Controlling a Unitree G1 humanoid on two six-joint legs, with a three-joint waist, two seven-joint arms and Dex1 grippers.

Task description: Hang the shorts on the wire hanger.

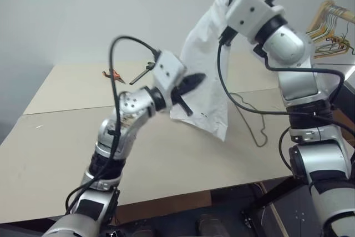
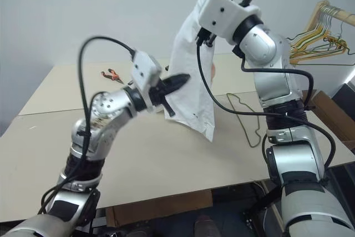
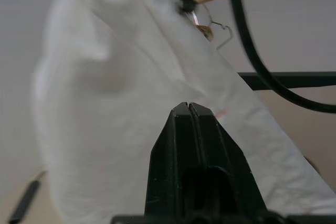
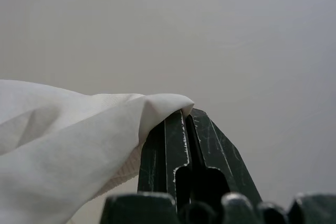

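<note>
The right tool point(image 4: 186, 116) is up high, above the tabletop point(image 1: 83, 137). Its two black fingers are pressed tight together on a top corner of the shorts point(image 1: 204, 65). A fold of the white cloth wraps over the tip of the fingers.

The shorts hang down from that tool in the air. They are white and a bit crumpled. Their low edge hangs close over the tabletop, but I cannot tell if it touches. There are small dark marks near that low edge.

The left tool point(image 3: 189, 109) is lower, at the left side of the hanging shorts. Its black fingers point at the cloth and look squeezed together at the tip. The tip is in front of the white cloth. It has no cloth pinched, but I cannot tell if it is touching it. A faint pink mark shows on the cloth just beside the tip.

The wire hanger point(image 1: 252, 117) lies flat on the tabletop, just to the right of the shorts and partly behind them. It is thin bare metal. The shorts are not on it yet.

A small orange and black tool point(image 1: 113, 74) lies far back on the tabletop, at the left. A bunch of yellowish hangers point(image 1: 331, 29) hangs on a wooden rack at the far right.
</note>
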